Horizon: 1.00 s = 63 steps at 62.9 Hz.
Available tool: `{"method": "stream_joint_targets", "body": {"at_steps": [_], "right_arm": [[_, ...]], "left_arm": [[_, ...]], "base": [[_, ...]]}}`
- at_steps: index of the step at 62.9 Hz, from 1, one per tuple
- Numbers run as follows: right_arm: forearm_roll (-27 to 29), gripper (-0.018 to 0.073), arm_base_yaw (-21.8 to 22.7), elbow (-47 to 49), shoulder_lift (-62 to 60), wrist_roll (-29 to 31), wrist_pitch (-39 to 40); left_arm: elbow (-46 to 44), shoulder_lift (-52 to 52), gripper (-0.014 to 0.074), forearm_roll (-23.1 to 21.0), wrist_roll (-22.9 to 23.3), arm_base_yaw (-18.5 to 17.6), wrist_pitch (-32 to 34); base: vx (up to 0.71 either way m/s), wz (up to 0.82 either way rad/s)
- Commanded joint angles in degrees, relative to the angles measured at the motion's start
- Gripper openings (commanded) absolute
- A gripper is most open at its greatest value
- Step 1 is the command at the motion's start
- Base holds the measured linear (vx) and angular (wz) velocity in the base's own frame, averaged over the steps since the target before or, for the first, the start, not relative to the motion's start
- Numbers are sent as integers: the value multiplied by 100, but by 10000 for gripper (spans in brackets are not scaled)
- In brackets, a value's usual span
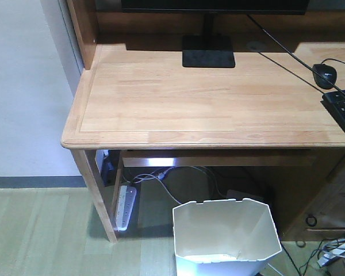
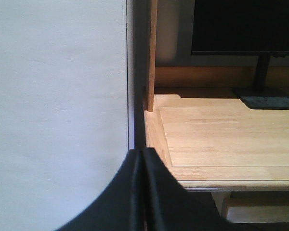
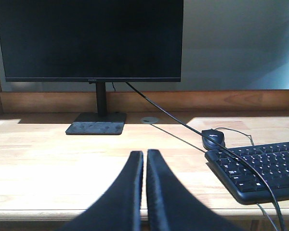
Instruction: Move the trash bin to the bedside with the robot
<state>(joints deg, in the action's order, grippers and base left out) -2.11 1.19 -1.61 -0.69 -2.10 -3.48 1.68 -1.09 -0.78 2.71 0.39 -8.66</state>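
The white trash bin [image 1: 224, 230] stands on the floor at the bottom of the front view, just before the desk's opening. Its angular rim is open and its cream inside holds nothing. Neither gripper appears in that view. In the left wrist view my left gripper [image 2: 143, 151] is shut with nothing between its black fingers, level with the desk's left corner. In the right wrist view my right gripper [image 3: 144, 153] is shut and holds nothing, pointing over the desk's front edge. The bedside is out of view.
A light wooden desk [image 1: 190, 103] fills the front view, bearing a monitor [image 3: 91, 38], mouse [image 3: 213, 138] and keyboard [image 3: 260, 168]. A power strip [image 1: 125, 206] and cables lie under it. A pale wall [image 2: 58, 96] runs along the desk's left side.
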Motion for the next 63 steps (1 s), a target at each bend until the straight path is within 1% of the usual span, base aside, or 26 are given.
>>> {"method": "stream_joint_targets", "body": {"at_steps": [1, 63], "right_arm": [[-13, -7, 7, -99, -64, 53, 394], [-32, -7, 7, -92, -64, 71, 400]], "left_arm": [[158, -56, -6, -17, 52, -17, 447], [158, -56, -6, -17, 52, -17, 447]], "base": [[0, 0], [0, 0]]}}
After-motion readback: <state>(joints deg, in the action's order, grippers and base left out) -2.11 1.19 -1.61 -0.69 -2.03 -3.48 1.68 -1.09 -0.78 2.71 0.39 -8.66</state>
